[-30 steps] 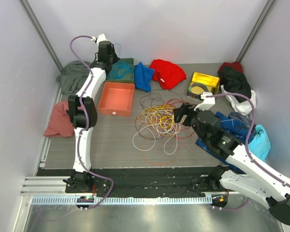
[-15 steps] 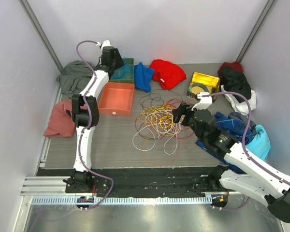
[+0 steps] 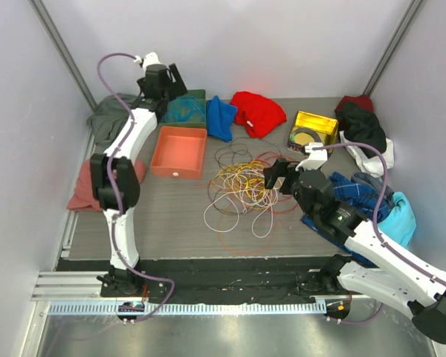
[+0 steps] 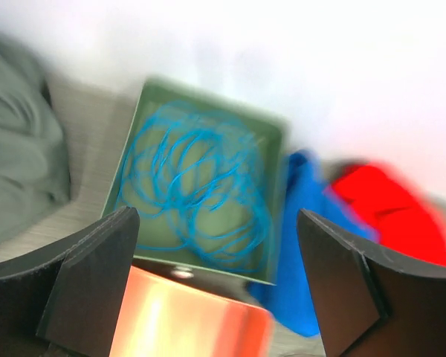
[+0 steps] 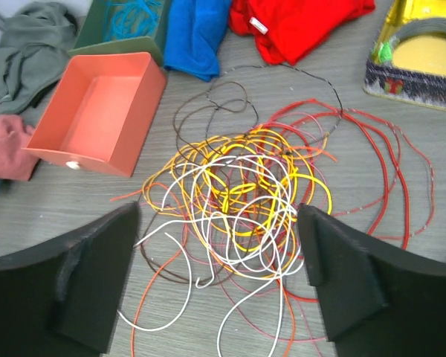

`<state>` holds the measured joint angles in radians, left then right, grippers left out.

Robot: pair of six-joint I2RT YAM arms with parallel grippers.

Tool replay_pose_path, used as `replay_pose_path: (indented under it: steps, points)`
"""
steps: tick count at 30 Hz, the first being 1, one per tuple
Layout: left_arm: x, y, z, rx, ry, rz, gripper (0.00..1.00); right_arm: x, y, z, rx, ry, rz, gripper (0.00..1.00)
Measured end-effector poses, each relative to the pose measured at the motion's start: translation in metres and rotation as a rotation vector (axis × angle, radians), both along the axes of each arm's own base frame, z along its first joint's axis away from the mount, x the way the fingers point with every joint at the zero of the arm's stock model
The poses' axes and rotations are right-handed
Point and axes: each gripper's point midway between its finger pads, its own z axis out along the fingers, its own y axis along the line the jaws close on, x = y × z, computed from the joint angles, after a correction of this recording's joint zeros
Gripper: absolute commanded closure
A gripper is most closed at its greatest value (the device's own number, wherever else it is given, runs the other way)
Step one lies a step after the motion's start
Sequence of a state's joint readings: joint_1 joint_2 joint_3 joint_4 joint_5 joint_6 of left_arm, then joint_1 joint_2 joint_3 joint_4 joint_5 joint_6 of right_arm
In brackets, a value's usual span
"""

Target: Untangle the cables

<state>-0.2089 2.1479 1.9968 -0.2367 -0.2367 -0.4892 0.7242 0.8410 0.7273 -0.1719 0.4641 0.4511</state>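
Across the table (image 3: 171, 216) the big change is at the far left. The left arm has swung higher over the green box (image 4: 208, 93), and the left gripper (image 4: 217, 219), pinched tight a second ago, now stands with its jaws wide and nothing between them. The blue cable (image 4: 193, 186) lies coiled inside that box — let go there, I'd say, so one colour is sorted out of the heap. Just in front of it sits the orange tray (image 3: 180, 152). The right gripper (image 5: 219, 212) has edged a little further over the tangle of cables (image 5: 245, 186) in the middle of the table and spread its jaws wider, gripping nothing — it looks poised for the next pick. Yellow, white, orange, red and dark brown strands are looped through one another there, so most of the job remains
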Motion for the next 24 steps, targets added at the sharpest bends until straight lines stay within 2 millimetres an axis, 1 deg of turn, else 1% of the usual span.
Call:
replay_pose_path:
  steps: [1, 2, 3, 4, 5, 6, 7, 8, 9, 10, 11, 12, 14, 15, 16, 17, 18, 19, 20, 22, 24]
  points:
    - [-0.01, -0.002, 0.024, -0.004, -0.043, 0.001, 0.03, 0.001, -0.002, -0.003, -0.004, 0.005, -0.011, 0.0]
    - [-0.022, -0.006, 0.042, -0.008, -0.068, -0.005, 0.0, 0.001, -0.003, -0.007, -0.01, 0.012, -0.019, 0.0]
    - [-0.039, -0.012, 0.063, -0.011, -0.1, -0.011, 0.0, 0.002, -0.004, -0.012, -0.016, 0.025, -0.033, 0.0]
    - [-0.057, -0.024, 0.084, -0.021, -0.139, -0.033, 0.0, 0.003, -0.005, -0.018, -0.022, 0.044, -0.047, 0.0]
    - [-0.079, -0.04, 0.102, -0.034, -0.173, -0.065, 0.0, 0.004, -0.005, -0.023, -0.028, 0.058, -0.055, 0.0]
    - [-0.103, -0.06, 0.116, -0.051, -0.199, -0.109, 0.0, 0.005, -0.006, -0.031, -0.036, 0.082, -0.067, 0.0]
    - [-0.127, -0.082, 0.125, -0.077, -0.22, -0.162, 0.0, 0.005, -0.006, -0.037, -0.041, 0.102, -0.072, 0.0]
    - [-0.149, -0.102, 0.125, -0.098, -0.225, -0.21, 0.0, 0.004, -0.006, -0.042, -0.041, 0.117, -0.079, 0.01]
    - [-0.173, -0.123, 0.117, -0.116, -0.207, -0.262, 0.0, 0.003, -0.006, -0.046, -0.036, 0.127, -0.083, 0.0]
    - [-0.194, -0.142, 0.102, -0.127, -0.175, -0.313, 0.0, 0.003, -0.007, -0.049, -0.028, 0.134, -0.09, 0.0]
    - [-0.212, -0.157, 0.083, -0.136, -0.134, -0.355, 0.0, 0.001, -0.008, -0.053, -0.021, 0.141, -0.097, 0.0]
    - [-0.229, -0.165, 0.053, -0.134, -0.071, -0.384, 0.01, 0.0, -0.01, -0.058, -0.016, 0.151, -0.104, 0.0]
    - [-0.254, -0.169, -0.006, -0.118, 0.066, -0.416, 0.04, -0.002, -0.011, -0.064, -0.017, 0.167, -0.104, 0.0]
    - [-0.266, -0.165, -0.037, -0.102, 0.139, -0.42, 0.05, -0.003, -0.011, -0.067, -0.02, 0.177, -0.103, 0.0]
    - [-0.278, -0.163, -0.059, -0.089, 0.197, -0.425, 0.05, -0.004, -0.011, -0.069, -0.024, 0.187, -0.103, 0.01]
    - [-0.295, -0.159, -0.086, -0.064, 0.269, -0.434, 0.05, -0.005, -0.012, -0.072, -0.027, 0.198, -0.106, 0.01]
    - [-0.306, -0.156, -0.1, -0.048, 0.308, -0.441, 0.05, -0.006, -0.012, -0.075, -0.031, 0.211, -0.109, 0.01]
    - [-0.323, -0.157, -0.114, -0.033, 0.343, -0.462, 0.06, -0.007, -0.013, -0.078, -0.033, 0.223, -0.111, 0.02]
    - [-0.338, -0.162, -0.121, -0.025, 0.365, -0.491, 0.07, -0.009, -0.013, -0.082, -0.029, 0.235, -0.113, 0.02]
    - [-0.362, -0.173, -0.127, -0.019, 0.383, -0.552, 0.09, -0.012, -0.014, -0.086, -0.019, 0.246, -0.114, 0.03]
    - [-0.377, -0.184, -0.131, -0.03, 0.393, -0.596, 0.1, -0.017, -0.015, -0.091, -0.009, 0.253, -0.112, 0.04]
